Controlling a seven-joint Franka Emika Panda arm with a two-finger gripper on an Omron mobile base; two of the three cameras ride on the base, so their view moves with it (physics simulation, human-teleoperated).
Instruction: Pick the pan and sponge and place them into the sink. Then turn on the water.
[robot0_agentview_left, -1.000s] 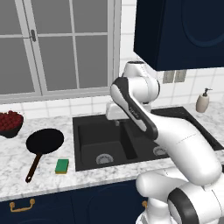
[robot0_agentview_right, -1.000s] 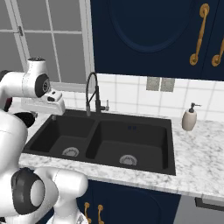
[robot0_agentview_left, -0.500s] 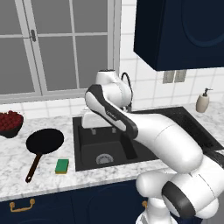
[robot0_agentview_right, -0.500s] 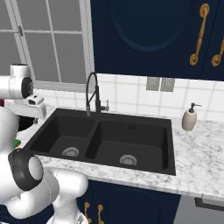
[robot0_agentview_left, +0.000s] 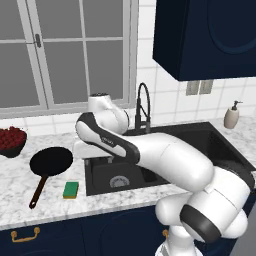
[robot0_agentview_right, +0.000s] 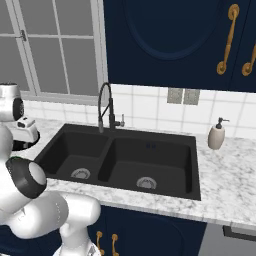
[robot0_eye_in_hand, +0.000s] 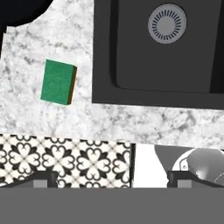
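The black frying pan (robot0_agentview_left: 51, 161) lies on the marble table (robot0_agentview_left: 15, 192), its reddish-brown handle toward the front edge. The green sponge (robot0_agentview_left: 71, 189) sits just right of the handle, beside the black sink (robot0_agentview_left: 210, 137). A bowl of red fruit (robot0_agentview_left: 11, 140) stands at far left; the white arm reaches over the sink's left basin.

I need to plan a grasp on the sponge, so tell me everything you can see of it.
The sponge is a small flat rectangular block with a green top face and a thin yellow-brown layer showing along one side edge. It lies flat on the speckled marble counter, between the pan's handle and the left edge of the black sink, near the counter's front edge. It touches only the counter, apart from pan and sink alike.
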